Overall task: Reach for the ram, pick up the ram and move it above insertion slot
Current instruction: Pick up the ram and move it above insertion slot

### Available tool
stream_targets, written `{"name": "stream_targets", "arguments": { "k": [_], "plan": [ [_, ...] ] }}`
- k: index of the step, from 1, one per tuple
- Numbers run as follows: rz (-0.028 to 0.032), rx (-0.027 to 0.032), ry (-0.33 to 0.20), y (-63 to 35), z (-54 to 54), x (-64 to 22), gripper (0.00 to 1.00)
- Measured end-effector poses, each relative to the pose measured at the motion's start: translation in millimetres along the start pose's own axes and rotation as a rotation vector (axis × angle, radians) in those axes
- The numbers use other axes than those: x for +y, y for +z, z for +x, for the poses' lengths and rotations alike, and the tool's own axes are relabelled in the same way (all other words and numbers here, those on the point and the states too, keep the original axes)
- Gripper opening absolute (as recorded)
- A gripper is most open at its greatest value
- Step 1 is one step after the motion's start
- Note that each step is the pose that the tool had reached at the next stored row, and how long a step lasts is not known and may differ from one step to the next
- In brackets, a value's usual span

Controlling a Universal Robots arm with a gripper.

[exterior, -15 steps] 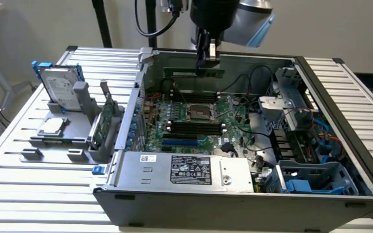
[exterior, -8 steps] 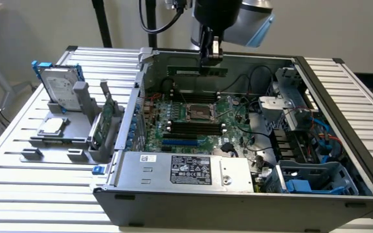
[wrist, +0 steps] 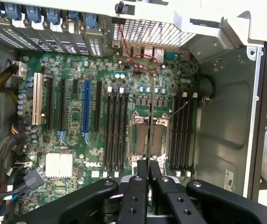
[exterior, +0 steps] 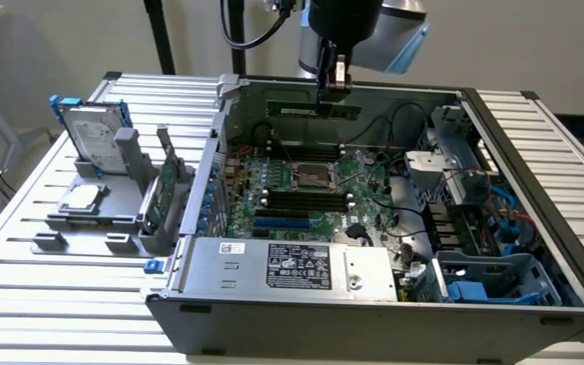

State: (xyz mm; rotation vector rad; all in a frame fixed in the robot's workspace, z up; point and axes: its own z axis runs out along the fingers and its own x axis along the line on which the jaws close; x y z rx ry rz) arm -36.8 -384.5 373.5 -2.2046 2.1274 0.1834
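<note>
Grip: we see the gripper (exterior: 334,85) clamped on the ram (exterior: 312,111), the fingers (wrist: 143,173) nearly together with the thin board pinched between them.

Where the ram is: in the exterior view it hangs in the air inside the open computer case (exterior: 535,228), under the gripper, clear of the motherboard (exterior: 303,190) below it and in front of the case's far wall.

Long axis: in the exterior view we read the stick as lying level, running from 9 o'clock to 3 o'clock, gripped on its upper edge a little to the 3 o'clock side of its middle. In the wrist view it shows edge-on as a thin line (wrist: 150,126) running straight out from the fingertips.

The relation that matters: in the wrist view that thin line crosses the processor socket (wrist: 149,140). One bank of dark memory slots (wrist: 116,130) lies at 9 o'clock of the line, another bank (wrist: 182,133) at 3 o'clock, and both run parallel to it.

Our judgement: the pick-up looks done and the stick looks aligned with the slots, but it sits between the two banks, not over either. We cannot tell which slot is meant.

Other parts: the hard drive (exterior: 97,137) and the taller expansion card (exterior: 168,186) stand in the rack outside the case, well apart from the gripper.
</note>
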Motion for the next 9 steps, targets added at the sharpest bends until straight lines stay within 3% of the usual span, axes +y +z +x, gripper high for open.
{"name": "stream_targets", "arguments": {
  "k": [9],
  "plan": [
    [0.0008,0.0016,0.006,0.1,-1.1,-2.2,0.14]
  ]
}}
